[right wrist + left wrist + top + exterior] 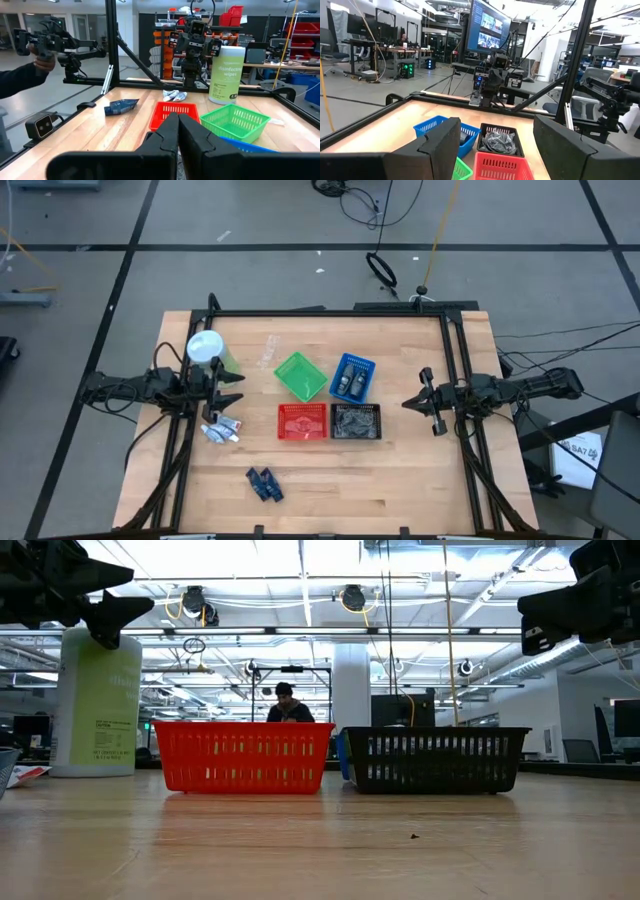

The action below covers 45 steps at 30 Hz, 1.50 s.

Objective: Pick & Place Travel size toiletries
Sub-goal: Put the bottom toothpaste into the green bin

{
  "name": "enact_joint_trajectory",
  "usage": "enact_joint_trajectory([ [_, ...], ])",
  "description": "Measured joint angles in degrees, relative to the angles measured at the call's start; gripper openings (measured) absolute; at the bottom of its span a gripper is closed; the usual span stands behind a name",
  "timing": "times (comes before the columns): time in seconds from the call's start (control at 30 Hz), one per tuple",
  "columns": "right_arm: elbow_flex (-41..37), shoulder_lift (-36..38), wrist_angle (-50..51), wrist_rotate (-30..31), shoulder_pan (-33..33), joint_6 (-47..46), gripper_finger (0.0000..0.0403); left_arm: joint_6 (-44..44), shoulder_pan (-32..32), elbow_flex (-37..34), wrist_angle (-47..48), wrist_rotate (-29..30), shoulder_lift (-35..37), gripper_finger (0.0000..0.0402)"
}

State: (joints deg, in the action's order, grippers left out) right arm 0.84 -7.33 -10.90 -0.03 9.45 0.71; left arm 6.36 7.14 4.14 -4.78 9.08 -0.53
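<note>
The whitish tubes (222, 430) lie flat on the table by the left arm, also in the right wrist view (175, 95). Dark blue pieces (264, 483) lie near the table's near edge. Dark grey oblong pieces (350, 383) sit in the blue basket (368, 364). Grey packets (497, 141) fill the black basket (378, 410). My left gripper (238, 389) hovers open above the table's left side, beside the green container (226, 361). My right gripper (406, 404) hovers shut at the table's right side, pointing toward the baskets.
A red basket (302, 421) and a green basket (300, 375) stand mid-table with the blue and black ones. The green container has a white round lid (204, 347). A black frame (330, 313) borders the table. A person (286, 705) sits far behind; a sleeve (17, 80) shows beyond the table.
</note>
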Motion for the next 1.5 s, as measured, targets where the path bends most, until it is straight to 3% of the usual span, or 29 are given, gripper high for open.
enact_joint_trajectory([
  [0.13,0.0,0.0,0.0,0.0,0.0,0.0,0.0,-0.5,0.0,0.0,0.0,0.0,0.0,0.0248],
  [0.3,0.0,0.0,0.0,0.0,0.0,0.0,0.0,10.4,0.0,0.0,0.3,-1.8,0.0,0.0248],
  [0.4,0.0,0.0,0.0,0.0,0.0,0.0,0.0,10.8,0.0,0.0,1.3,-2.2,0.0,0.0248],
  [0.63,0.0,0.0,0.0,0.0,0.0,0.0,0.0,11.8,0.0,0.0,1.6,2.9,-0.3,0.0248],
  [0.83,0.0,0.0,0.0,0.0,0.0,0.0,0.0,17.6,0.4,0.3,1.3,-3.9,-2.8,0.0248],
  [1.07,0.0,0.0,0.0,0.0,0.0,0.0,0.0,23.0,6.8,10.3,6.8,-2.7,-19.8,0.0248],
  [1.2,0.0,0.0,0.0,0.0,0.0,0.0,0.0,29.8,12.8,22.9,25.1,2.8,-35.0,0.0247],
  [1.3,0.0,0.0,0.0,0.0,0.0,0.0,0.0,41.3,16.2,32.4,42.1,4.1,-46.6,0.0238],
  [1.4,0.0,0.0,0.0,0.0,0.0,0.0,0.0,57.2,18.3,39.0,52.5,-0.4,-56.6,0.0223],
  [1.5,0.0,0.0,0.0,0.0,0.0,0.0,0.0,68.5,20.2,41.9,53.6,-8.1,-64.1,0.0207],
])
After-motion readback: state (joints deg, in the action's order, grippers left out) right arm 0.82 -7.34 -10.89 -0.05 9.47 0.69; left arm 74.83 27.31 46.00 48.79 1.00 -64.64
